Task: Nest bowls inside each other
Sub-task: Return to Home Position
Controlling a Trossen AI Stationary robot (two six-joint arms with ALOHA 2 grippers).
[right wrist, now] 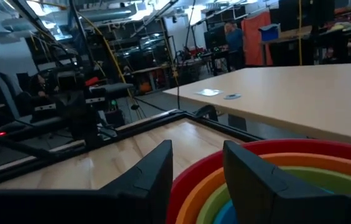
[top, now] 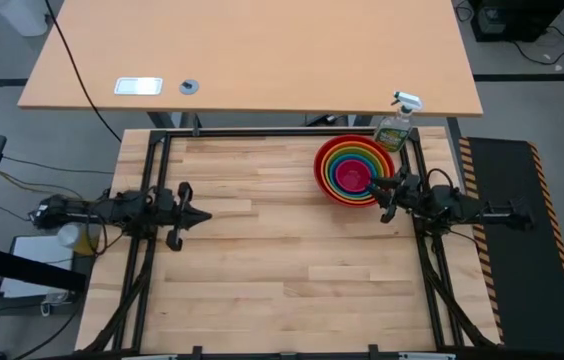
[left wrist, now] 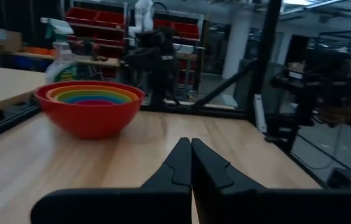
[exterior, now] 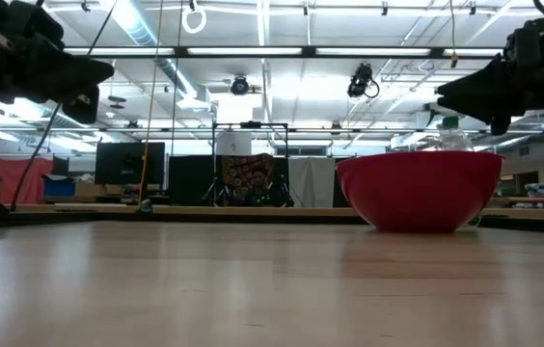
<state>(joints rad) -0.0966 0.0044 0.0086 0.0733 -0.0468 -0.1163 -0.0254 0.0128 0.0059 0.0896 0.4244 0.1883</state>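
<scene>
The bowls (top: 354,168) sit nested as one stack on the wooden table at the far right: red outermost, then orange, lime green, blue and pink at the centre. In the low view only the red bowl (exterior: 419,188) shows, resting on its base. My right gripper (top: 384,197) hovers open and level just above the stack's near right rim (right wrist: 325,148), with nothing between its fingers (right wrist: 197,168). My left gripper (top: 205,214) is shut, level above the table's left side, and points toward the bowls (left wrist: 91,102) from far off.
A clear spray bottle (top: 397,125) with a white trigger stands just beyond the bowls at the far right corner. A black frame rail (top: 282,132) edges the table. Bare wood (top: 282,250) spreads across the middle and near side.
</scene>
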